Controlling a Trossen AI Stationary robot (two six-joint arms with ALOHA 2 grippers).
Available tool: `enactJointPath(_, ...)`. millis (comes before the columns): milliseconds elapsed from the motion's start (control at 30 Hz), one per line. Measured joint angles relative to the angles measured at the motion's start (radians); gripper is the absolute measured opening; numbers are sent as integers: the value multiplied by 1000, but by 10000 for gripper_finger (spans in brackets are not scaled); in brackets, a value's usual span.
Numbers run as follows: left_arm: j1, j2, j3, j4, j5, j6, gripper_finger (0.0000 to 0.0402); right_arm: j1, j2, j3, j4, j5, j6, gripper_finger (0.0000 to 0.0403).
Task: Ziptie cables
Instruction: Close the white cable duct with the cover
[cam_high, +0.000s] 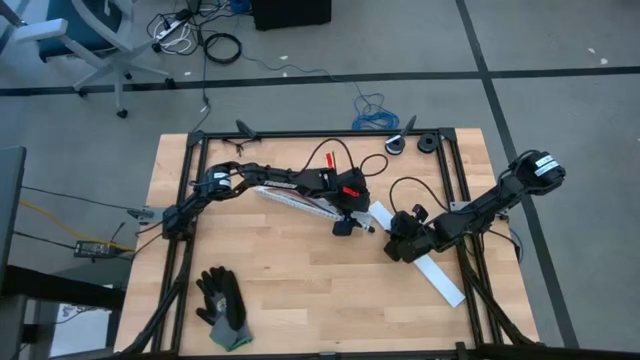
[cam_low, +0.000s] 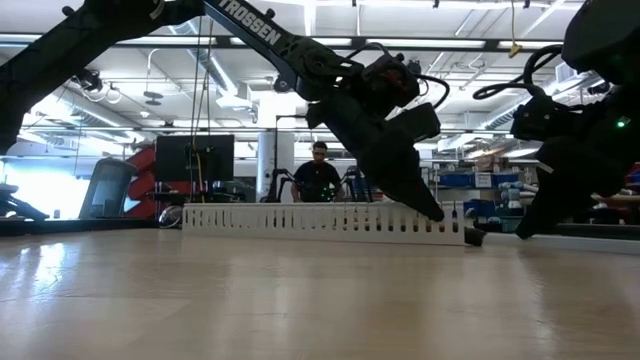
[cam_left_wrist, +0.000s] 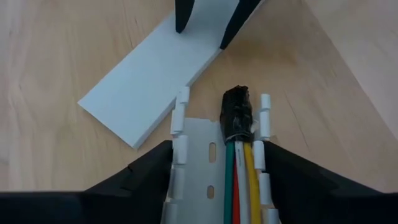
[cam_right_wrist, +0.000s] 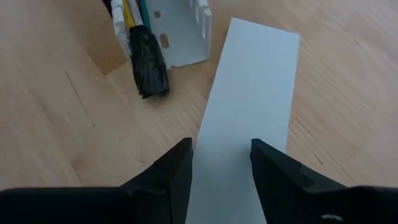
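Two end effectors meet near the middle of the bench (cam_high: 300, 290). The left end effector (cam_left_wrist: 211, 163) hangs spread, unclenched, its fingers either side of the slotted white channel (cam_left_wrist: 196, 155); nothing is gripped. In that channel lie the cables (cam_left_wrist: 241, 180), green, red, white and yellow, their tips bound in a black wrap (cam_left_wrist: 237, 113) that pokes out past the channel's end. The right end effector (cam_right_wrist: 221, 158) sits parted over the flat white cover strip (cam_right_wrist: 249, 118), one finger at its edge, the other over its flat face; whether it actually pinches the strip I cannot tell. No ziptie shows, possibly hidden. Risks: if the left fingers close here, they could clamp the channel walls rather than the cables, or knock the bundle out sideways; the two end effectors are close enough to collide.
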Motion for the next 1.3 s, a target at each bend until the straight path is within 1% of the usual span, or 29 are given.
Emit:
enactJointPath(233,10,-3,1,-47,3,3,225,-23,0,0,35,-1,-16,148)
enactJointPath(400,22,-4,2,-71,7,3,219,-52,0,0,87,0,-104,148)
enactJointPath(500,27,-4,2,-81,12,3,219,-81,0,0,81,0,-159,148)
enactJointPath(600,28,-4,2,-83,16,3,219,-117,0,0,82,-1,-162,149)
enactJointPath(700,28,-4,2,-90,16,3,219,-143,0,0,97,-12,-182,159)
enactJointPath(833,28,-3,1,-104,18,4,219,-156,0,0,109,-35,-212,194)
enactJointPath(1133,28,-2,0,-105,19,14,219,-179,0,0,107,-36,-214,315)
enactJointPath(1200,28,-2,0,-118,20,35,219,-187,0,-13,121,-35,-202,333)
enactJointPath(1300,30,-2,0,-127,25,48,219,-197,1,-66,194,-36,-151,342)
